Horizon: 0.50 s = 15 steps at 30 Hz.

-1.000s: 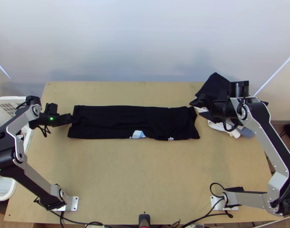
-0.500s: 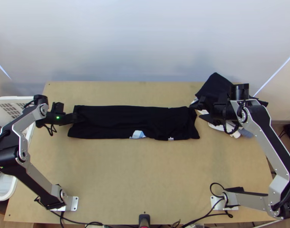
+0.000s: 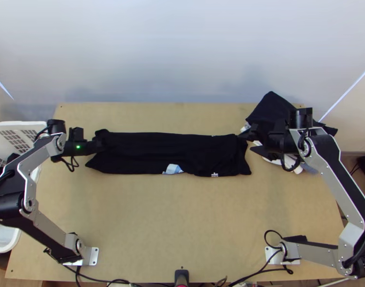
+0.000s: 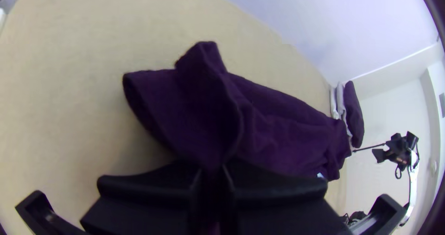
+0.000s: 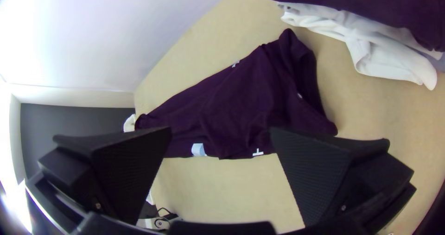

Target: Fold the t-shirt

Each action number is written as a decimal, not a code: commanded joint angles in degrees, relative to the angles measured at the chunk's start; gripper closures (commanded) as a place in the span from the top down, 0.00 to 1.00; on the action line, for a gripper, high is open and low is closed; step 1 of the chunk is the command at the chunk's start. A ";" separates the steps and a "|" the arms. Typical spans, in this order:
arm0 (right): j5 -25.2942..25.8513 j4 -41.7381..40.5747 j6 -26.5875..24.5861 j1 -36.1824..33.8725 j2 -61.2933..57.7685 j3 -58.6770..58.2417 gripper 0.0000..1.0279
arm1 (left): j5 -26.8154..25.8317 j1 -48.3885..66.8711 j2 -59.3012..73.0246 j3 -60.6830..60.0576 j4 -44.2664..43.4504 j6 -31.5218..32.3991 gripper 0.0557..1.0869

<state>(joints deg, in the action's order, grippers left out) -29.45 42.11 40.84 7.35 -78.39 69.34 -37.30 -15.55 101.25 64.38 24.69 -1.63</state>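
Observation:
In the top view my left gripper [image 3: 100,145] is at the left end of the black t-shirt [image 3: 168,152], which lies folded into a long strip across the table. The left wrist view has my left gripper [image 4: 214,172] shut on the shirt's end, with the cloth [image 4: 287,123] raised in a fold beyond its fingers. Over the strip's right end stands my right gripper [image 3: 253,142] in the top view. The right wrist view shows my right gripper [image 5: 221,137] open, fingers wide apart, the shirt [image 5: 241,105] beyond them and nothing between them.
A stack of folded clothes, dark cloth [image 3: 273,112] over white cloth [image 3: 278,160], lies at the table's back right, partly behind the right arm. A white basket [image 3: 12,125] stands off the left edge. Bare table [image 3: 182,215] stretches in front of the shirt.
My left gripper has moved right, closing on the shirt's left end so the cloth there bunches and its edge slants. My right gripper has shifted slightly left and toward the near side.

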 commanded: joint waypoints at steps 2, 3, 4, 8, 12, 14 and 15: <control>0.01 -0.01 -0.50 -0.94 1.13 -1.75 0.96 | 0.12 -13.19 -2.46 2.77 5.72 -7.95 0.03; 0.01 -0.01 -0.59 -1.03 1.22 -1.93 0.96 | 0.21 -15.91 -1.32 4.70 7.92 -9.89 0.03; 0.01 -0.10 -0.76 -1.11 1.22 -2.10 0.96 | 0.21 -18.29 -0.18 6.81 10.12 -11.73 0.03; 0.01 -0.54 -0.76 -1.20 1.22 -2.28 0.96 | 2.32 -25.14 3.69 14.11 14.60 -16.30 0.03; 0.01 -0.89 -0.67 -0.94 1.22 -2.02 0.96 | 2.76 -24.97 2.19 19.12 23.48 -16.48 0.03; 0.01 -0.89 -0.59 -0.85 1.13 -2.02 0.96 | 3.11 -21.27 -1.85 18.85 26.03 -14.81 0.03; 0.01 -0.89 -0.59 -0.85 1.13 -2.02 0.96 | 3.11 -19.08 -3.78 18.85 27.17 -13.49 0.03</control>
<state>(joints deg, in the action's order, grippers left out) -29.45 41.50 40.25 6.39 -77.30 67.42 -35.05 -36.71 102.63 78.61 42.65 -15.97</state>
